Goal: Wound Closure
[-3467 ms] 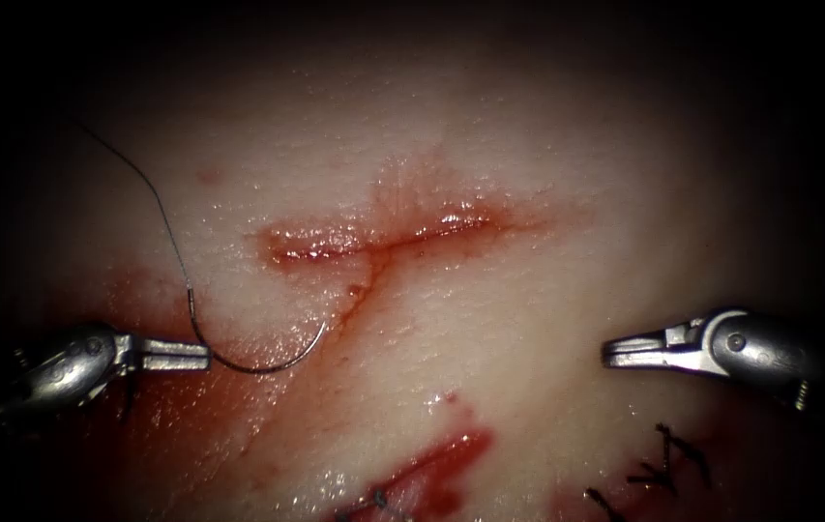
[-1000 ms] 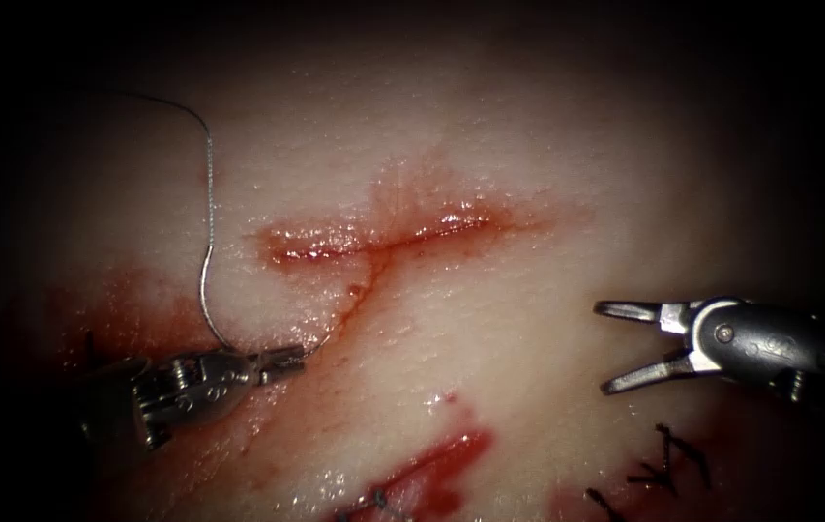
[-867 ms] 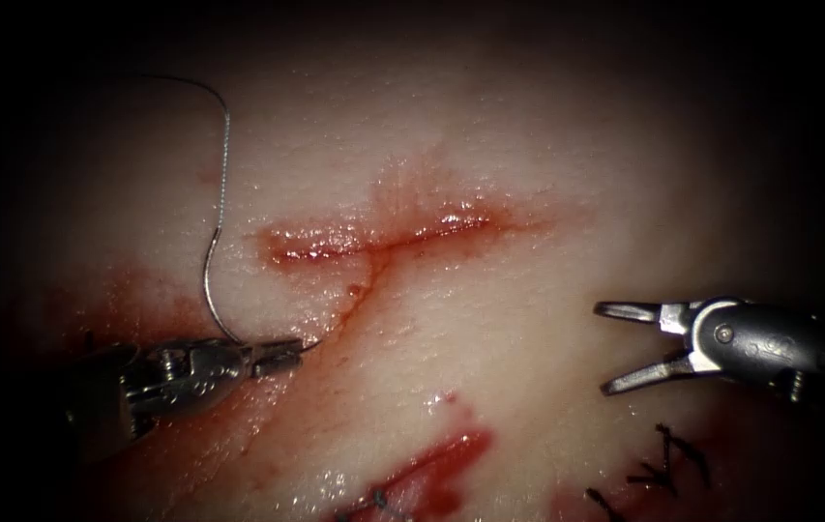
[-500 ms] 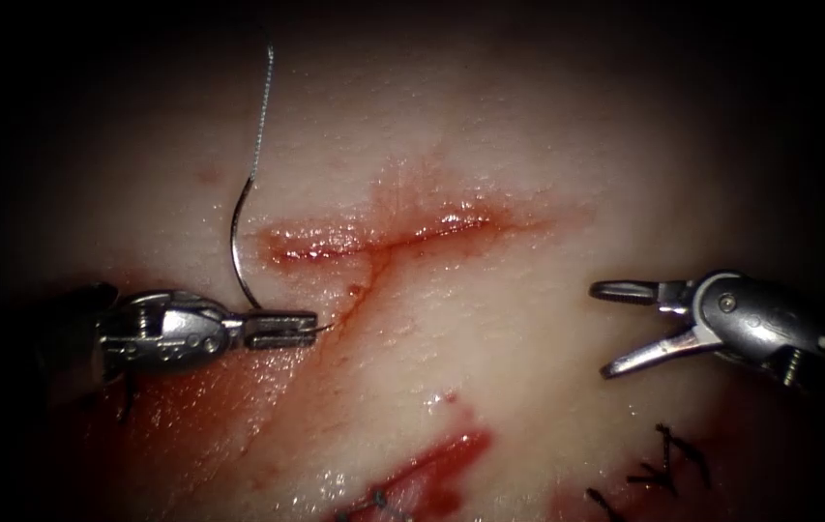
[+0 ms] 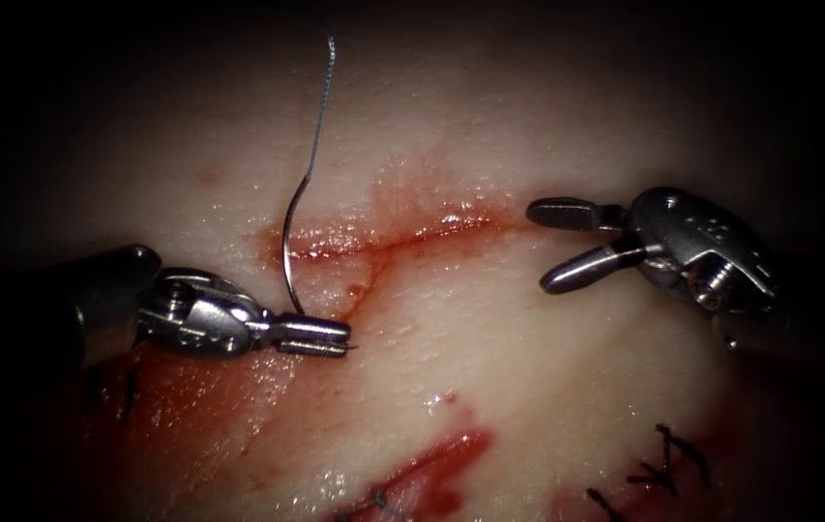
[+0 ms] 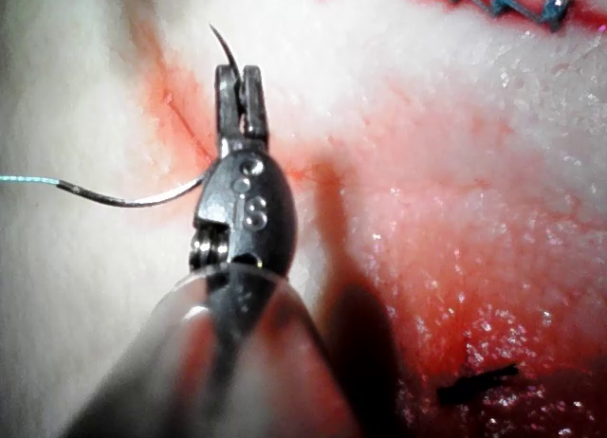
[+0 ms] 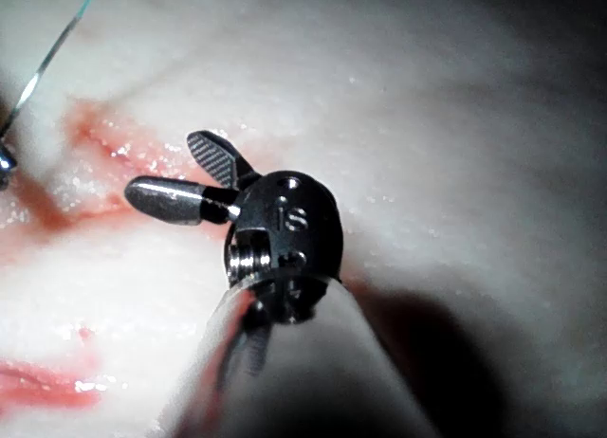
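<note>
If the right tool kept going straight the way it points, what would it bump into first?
Probably the cut. The open, empty right tool points left along it. The needle, held near its tip by the left tool, lies farther on; depth is unclear.

The curved needle (image 5: 288,253) is gripped near its point by the left pincer (image 5: 327,335), clear of the tissue (image 5: 489,319), its body arching up across the cut's (image 5: 383,235) left end, thread (image 5: 320,106) trailing upward.

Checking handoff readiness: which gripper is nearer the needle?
Left. The left gripper is shut on the needle near its tip, below the cut, needle free of the tissue. The right gripper is open, holding nothing, at the cut's right end.
</note>
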Robot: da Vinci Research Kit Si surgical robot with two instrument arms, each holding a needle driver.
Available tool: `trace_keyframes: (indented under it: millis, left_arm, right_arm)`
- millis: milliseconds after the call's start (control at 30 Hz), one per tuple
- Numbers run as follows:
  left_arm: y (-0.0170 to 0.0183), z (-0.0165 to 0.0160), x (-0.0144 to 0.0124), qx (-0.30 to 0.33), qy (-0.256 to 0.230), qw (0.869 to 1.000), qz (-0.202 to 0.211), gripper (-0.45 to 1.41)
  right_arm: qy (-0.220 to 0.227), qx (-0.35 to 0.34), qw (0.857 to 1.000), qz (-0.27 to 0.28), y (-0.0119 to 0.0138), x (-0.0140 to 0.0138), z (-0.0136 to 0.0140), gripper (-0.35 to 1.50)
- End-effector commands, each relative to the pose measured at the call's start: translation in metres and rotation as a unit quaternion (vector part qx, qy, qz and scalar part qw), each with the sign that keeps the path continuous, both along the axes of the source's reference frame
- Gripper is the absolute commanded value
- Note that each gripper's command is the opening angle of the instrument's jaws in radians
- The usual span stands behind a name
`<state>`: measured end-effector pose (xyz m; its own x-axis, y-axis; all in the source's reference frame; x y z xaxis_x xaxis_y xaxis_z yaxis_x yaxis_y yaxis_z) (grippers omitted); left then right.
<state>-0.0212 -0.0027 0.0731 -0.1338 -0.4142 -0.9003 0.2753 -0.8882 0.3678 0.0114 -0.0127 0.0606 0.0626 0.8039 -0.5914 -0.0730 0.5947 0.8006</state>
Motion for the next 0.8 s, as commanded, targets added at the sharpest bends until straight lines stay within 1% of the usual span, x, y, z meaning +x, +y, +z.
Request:
trace_keyframes:
  millis: [33, 233, 400, 467, 567, 733, 800]
  left_arm:
    - [0.0006, 0.0004, -0.0007, -0.005, -0.006, 1.000, -0.001, -0.45]
    - [0.0003, -0.0008, -0.0013, -0.025, -0.029, 0.999, -0.006, -0.45]
    - [-0.0003, -0.0021, -0.0020, -0.030, -0.059, 0.998, 0.000, -0.45]
    - [-0.0005, -0.0025, -0.0022, -0.030, -0.064, 0.997, 0.004, -0.45]
    - [-0.0008, -0.0031, -0.0023, -0.030, -0.070, 0.997, 0.009, -0.45]
    - [-0.0011, -0.0038, -0.0025, -0.037, -0.079, 0.996, 0.017, -0.45]
    - [-0.0011, -0.0038, -0.0024, -0.040, -0.081, 0.996, 0.015, -0.45]
  right_arm:
    - [0.007, 0.007, 1.000, -0.004, 0.0011, 0.0021, 0.0004, 0.99]
    - [0.005, 0.036, 0.999, 0.001, 0.0012, 0.0038, 0.0015, 0.99]
    - [0.003, 0.033, 0.999, 0.006, 0.0009, 0.0051, 0.0027, 1.16]
    - [0.000, 0.036, 0.999, 0.010, 0.0009, 0.0059, 0.0032, 1.18]
    - [0.013, 0.049, 0.999, 0.005, 0.0007, 0.0075, 0.0041, 1.13]
    - [0.036, 0.082, 0.996, 0.008, 0.0005, 0.0103, 0.0054, 1.28]
    - [0.046, 0.087, 0.995, 0.004, 0.0006, 0.0111, 0.0054, 1.28]
